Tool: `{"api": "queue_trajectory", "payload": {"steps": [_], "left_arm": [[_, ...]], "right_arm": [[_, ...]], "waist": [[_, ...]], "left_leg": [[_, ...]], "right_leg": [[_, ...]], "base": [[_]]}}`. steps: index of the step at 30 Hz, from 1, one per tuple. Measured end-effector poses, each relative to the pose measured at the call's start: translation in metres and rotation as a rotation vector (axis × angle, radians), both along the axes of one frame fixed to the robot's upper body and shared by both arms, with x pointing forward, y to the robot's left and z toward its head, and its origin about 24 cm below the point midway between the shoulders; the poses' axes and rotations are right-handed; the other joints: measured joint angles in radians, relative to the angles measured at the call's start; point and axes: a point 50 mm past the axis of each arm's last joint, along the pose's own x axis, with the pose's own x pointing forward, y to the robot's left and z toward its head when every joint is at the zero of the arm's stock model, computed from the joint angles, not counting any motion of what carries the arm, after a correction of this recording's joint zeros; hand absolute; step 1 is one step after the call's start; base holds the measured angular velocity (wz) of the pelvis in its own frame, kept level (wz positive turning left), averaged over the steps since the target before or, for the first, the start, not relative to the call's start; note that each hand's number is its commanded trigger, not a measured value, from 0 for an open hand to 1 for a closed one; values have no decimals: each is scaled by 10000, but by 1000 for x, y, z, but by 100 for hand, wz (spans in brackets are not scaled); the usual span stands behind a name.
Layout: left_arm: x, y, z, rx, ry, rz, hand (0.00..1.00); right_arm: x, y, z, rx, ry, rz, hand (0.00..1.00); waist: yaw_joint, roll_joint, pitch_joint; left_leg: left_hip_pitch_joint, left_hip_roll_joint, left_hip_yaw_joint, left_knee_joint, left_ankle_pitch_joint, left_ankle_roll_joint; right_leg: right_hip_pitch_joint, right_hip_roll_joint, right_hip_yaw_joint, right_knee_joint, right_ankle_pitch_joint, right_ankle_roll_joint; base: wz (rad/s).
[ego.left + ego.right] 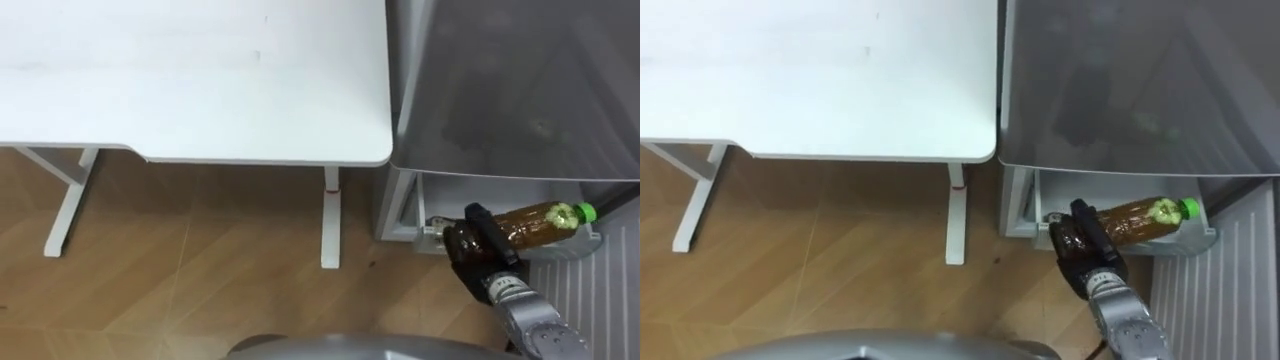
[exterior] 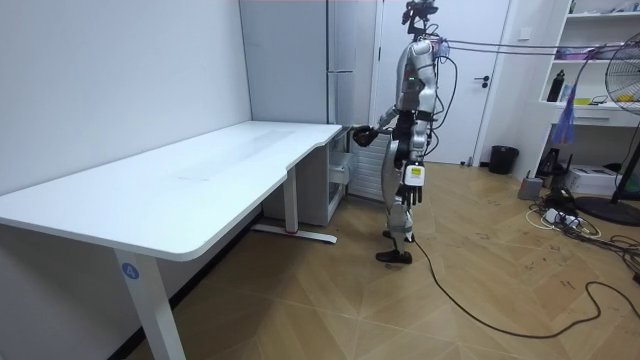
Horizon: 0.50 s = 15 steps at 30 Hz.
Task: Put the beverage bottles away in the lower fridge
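Note:
A brown drink bottle [image 1: 540, 222] with a green cap [image 1: 584, 211] lies nearly level in my right hand [image 1: 481, 243], whose dark fingers are curled round its lower half. The capped end points into the open lower compartment [image 1: 418, 214] of the grey fridge [image 1: 520, 90], just under the fridge's overhanging upper part. The right eye view has the same bottle [image 1: 1137, 220] and hand [image 1: 1081, 238]. In the room view I stand upright facing the fridge [image 2: 345, 60] with the right hand [image 2: 364, 132] reaching forward. My left hand [image 2: 408, 160] hangs at my side, too small to read.
A white desk [image 1: 200, 80] fills the left, its rounded corner close beside the fridge; its legs [image 1: 330, 220] stand on the wood floor. A white ribbed surface [image 1: 590, 300] lies low at the right by the compartment. Behind me are a fan, shelves and a door.

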Motion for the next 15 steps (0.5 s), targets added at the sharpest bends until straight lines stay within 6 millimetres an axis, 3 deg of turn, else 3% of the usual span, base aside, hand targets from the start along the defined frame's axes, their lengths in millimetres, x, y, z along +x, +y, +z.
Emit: {"api": "queue_trajectory", "payload": {"steps": [3, 8, 10, 11, 15], "left_arm": [[6, 0, -1, -167, -133, -44, 0], [31, 7, -1, -256, -607, -259, 0], [42, 10, 0, -184, -813, -386, 0], [48, 13, 1, -131, -959, -473, 0], [67, 18, 3, 5, -1310, -726, 0]], "right_arm": [[16, -7, 1, 520, -181, -973, 100], [64, -20, 20, 858, -1257, -1873, 100], [72, -21, 22, 850, -1367, -1788, 100], [75, -21, 22, 857, -1295, -1835, 100], [85, -31, 26, 794, -1137, -2216, 100]], "waist": [[-33, 110, -51], [-21, 210, -66], [-45, 184, -3], [-40, 140, 69], [-6, 96, 133]], "left_leg": [[-520, 1, -49, 198, 9, 5], [-1501, -1, -75, 448, 97, 43], [-1769, 9, -60, 532, 118, 51], [-2008, 22, -52, 654, 119, 51], [-2683, 13, -54, 822, 204, 94]], "right_leg": [[-506, -21, -65, 235, 24, -18], [-1411, -62, -88, 582, 40, -37], [-1749, -77, -73, 753, 50, -53], [-1982, -79, -68, 863, 61, -68], [-2708, -134, -112, 1125, 98, -84]], "base": [[5], [1], [0], [-3], [1]]}}
